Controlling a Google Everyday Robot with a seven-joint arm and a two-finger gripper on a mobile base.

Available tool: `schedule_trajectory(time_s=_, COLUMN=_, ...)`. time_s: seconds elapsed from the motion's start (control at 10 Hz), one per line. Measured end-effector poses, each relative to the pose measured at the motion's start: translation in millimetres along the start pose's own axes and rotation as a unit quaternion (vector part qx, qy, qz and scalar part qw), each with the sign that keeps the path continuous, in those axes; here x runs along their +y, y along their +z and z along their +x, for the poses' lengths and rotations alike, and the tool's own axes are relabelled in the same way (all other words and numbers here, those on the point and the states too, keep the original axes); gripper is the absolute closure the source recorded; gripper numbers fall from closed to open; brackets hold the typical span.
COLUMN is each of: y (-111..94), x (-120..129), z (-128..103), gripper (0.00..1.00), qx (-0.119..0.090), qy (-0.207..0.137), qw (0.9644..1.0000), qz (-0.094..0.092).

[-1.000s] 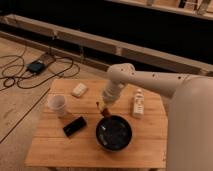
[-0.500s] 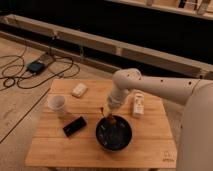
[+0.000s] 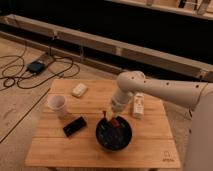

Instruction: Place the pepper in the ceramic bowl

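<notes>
A white cup (image 3: pixel 57 104) and black slab (image 3: pixel 74 126) sit left on the table (image 3: pixel 150 150). The gripper (image 3: pixel 110 120) hangs over the bowl (image 3: pixel 114 135), the pepper (image 3: pixel 114 121) at its fingertips; I cannot tell its grip.

One table (image 3: pixel 150 152) carries one black bowl (image 3: pixel 114 135), one white cup (image 3: pixel 57 104), one flat black slab (image 3: pixel 74 126), one pale cream block (image 3: pixel 79 90) and one white carton (image 3: pixel 138 106). One pincer (image 3: pixel 110 119) hangs above the bowl's rim, one dark-red pepper (image 3: pixel 115 122) beside it.
</notes>
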Motion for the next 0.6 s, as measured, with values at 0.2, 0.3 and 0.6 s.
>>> schedule_trajectory(time_s=0.2, y=-0.8, x=-0.4, z=3.5, gripper=0.39, qx=0.003, qy=-0.005, qw=1.0000, qz=-0.004)
schedule_trajectory(time_s=0.3, y=-1.3, x=-0.2, z=4.7, gripper=0.28, qx=0.005, qy=-0.008, qw=0.9999, qz=-0.006)
schedule_trajectory(time_s=0.6, y=-1.7, x=0.3, z=6.3, gripper=0.20, qx=0.010, qy=-0.015, qw=0.9998, qz=-0.010)
